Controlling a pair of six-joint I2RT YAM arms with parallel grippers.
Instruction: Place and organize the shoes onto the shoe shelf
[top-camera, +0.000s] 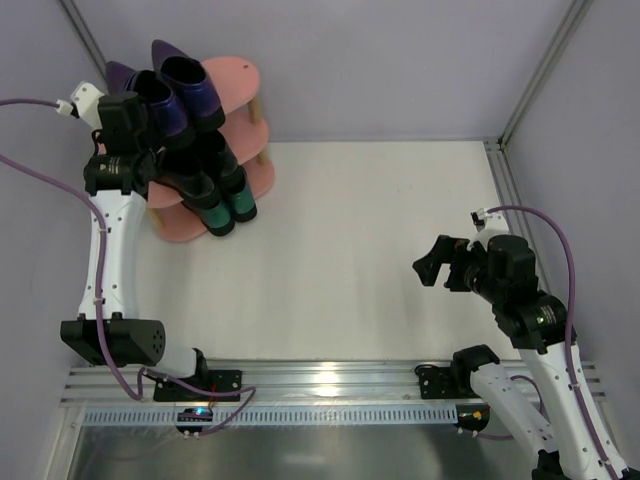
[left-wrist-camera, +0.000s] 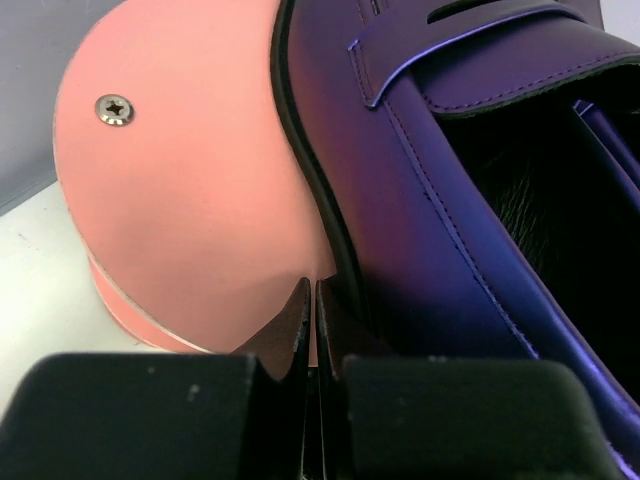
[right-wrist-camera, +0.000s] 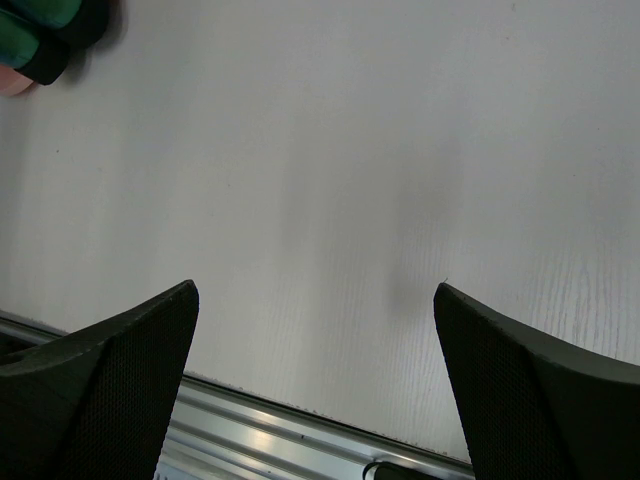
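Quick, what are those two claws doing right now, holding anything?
Left gripper: closed, holding nothing, next to the purple shoe.
Right gripper: open, empty, above the table.

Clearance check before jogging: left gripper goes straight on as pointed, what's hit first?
Probably the glossy purple pointed loafer, low on its side where it sits on the pink oval top board. The shut left gripper looks close; depth unclear.

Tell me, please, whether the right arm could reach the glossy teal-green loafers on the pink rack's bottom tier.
Probably yes: bare table lies between the open right gripper and the loafers, whose heels face outward, but the stretch looks long.
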